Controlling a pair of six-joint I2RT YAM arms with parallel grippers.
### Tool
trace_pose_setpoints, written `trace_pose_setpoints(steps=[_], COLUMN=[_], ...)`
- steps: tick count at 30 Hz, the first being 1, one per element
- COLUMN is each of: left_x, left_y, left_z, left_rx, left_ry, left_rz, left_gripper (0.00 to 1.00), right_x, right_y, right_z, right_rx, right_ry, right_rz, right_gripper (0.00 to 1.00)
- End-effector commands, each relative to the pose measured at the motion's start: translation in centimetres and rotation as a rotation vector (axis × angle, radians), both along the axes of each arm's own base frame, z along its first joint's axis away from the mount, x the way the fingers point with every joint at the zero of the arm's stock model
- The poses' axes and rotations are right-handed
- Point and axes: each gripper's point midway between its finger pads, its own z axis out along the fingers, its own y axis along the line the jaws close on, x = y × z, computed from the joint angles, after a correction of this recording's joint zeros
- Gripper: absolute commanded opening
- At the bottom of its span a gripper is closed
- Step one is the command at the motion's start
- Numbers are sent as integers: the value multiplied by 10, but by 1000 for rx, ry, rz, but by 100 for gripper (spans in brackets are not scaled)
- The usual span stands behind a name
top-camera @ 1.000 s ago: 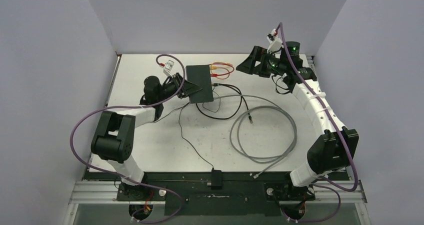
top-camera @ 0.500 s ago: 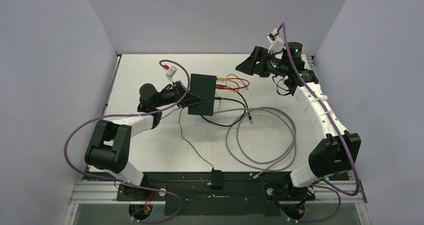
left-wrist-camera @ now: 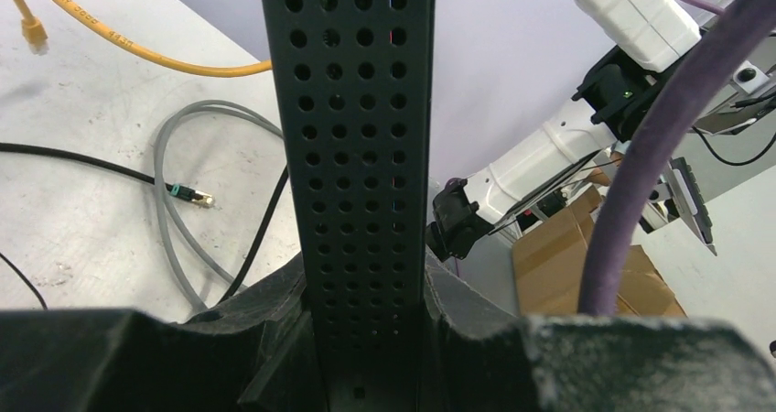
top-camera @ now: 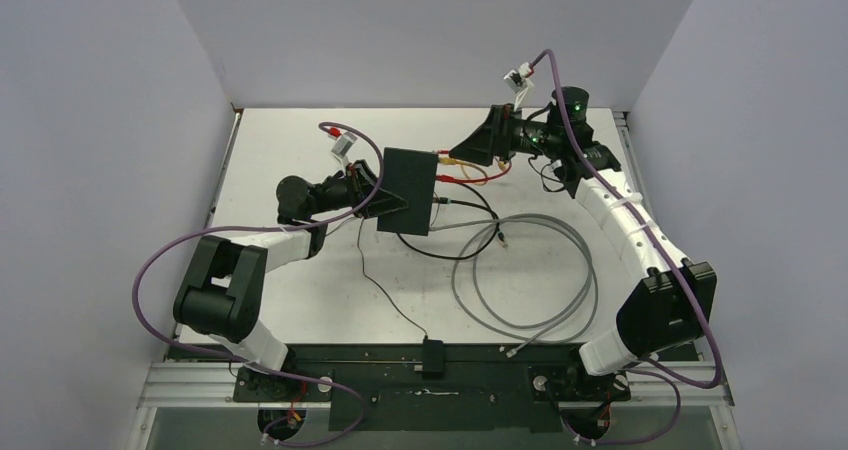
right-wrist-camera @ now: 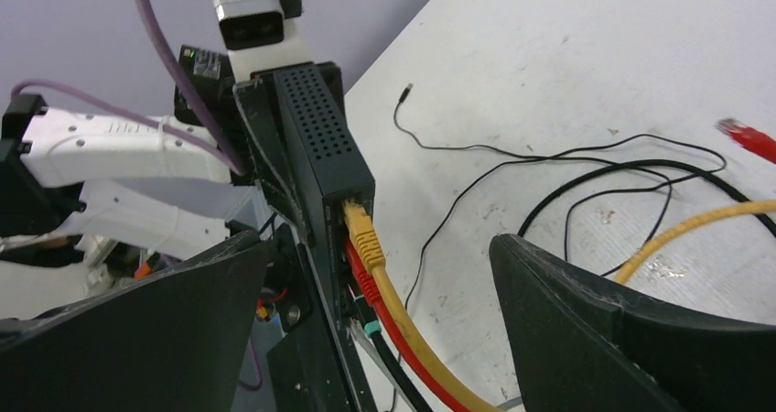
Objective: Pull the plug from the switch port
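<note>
Right pincer [right-wrist-camera: 371,247] has swung in, spread wide before the yellow plug [right-wrist-camera: 362,231], still seated in the switch [top-camera: 408,190] the left pincer [left-wrist-camera: 366,288] clamps.

One switch [top-camera: 407,190] is counted, and around it one yellow cable [right-wrist-camera: 366,238], one red cable [right-wrist-camera: 364,286], one grey cable [top-camera: 588,270], one black cable [left-wrist-camera: 264,224] and one small black block [top-camera: 433,355].

We see a robot lab cell: white table [top-camera: 300,290] boxed by plain walls [top-camera: 110,120], aluminium rail [top-camera: 180,385] at the table's near edge, loose cables [top-camera: 588,270] on it, cardboard boxes [left-wrist-camera: 631,284] beyond it.
</note>
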Motion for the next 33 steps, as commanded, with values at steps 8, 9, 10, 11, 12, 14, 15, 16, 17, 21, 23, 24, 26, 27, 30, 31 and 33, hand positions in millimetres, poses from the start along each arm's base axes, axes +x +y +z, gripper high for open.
trace_pose_setpoints(steps=[8,9,10,11,12,14,15,16,17,21,23,24,26,27,30,31,33], left_x=[-6,-6,-6,-6,-6,-6,-7,-7,-7,-6,-5,-5,-5,-5,-5,-6,-6], left_y=[1,1,1,1,1,1,1,1,1,1,1,1,1,1,1,1,1], left_z=[43,43,43,43,43,42,42,43,43,45,46,46,47,47,47,48,48], left_rx=[-90,-91,-91,-91,-91,-91,-90,-90,-90,-93,-97,-99,-101,-101,-102,-102,-103], left_ry=[-197,-195,-193,-191,-190,-190,-191,-193,-194,-199,-202,-203,-204,-202,-205,-205,-208], left_rz=[7,6,7,5,5,4,3,2,1,3,7,8,8,7,6,6,6], left_gripper=[0,0,0,0,0,0,0,0,0,0,0,0,0,0,0,0,0], right_x=[-27,-28,-29,-30,-31,-32,-32,-32,-31,-29,-29,-29,-28,-28,-28,-28,-28], right_y=[25,26,28,30,31,34,36,36,37,40,41,41,40,40,41,41,41], right_z=[12,13,14,13,14,13,13,13,12,9,6,5,4,4,3,3,3], right_rx=[89,95,99,101,106,112,113,115,116,117,114,111,110,110,110,110,110], right_ry=[-84,-82,-81,-80,-78,-72,-72,-69,-65,-54,-49,-45,-45,-44,-40,-40,-37], right_rz=[211,222,230,236,245,255,258,256,257,261,263,260,258,258,258,259,260], right_gripper=[78,77,75,73,71,68,67,66,64,59,59,58,55,53,42,38,33])
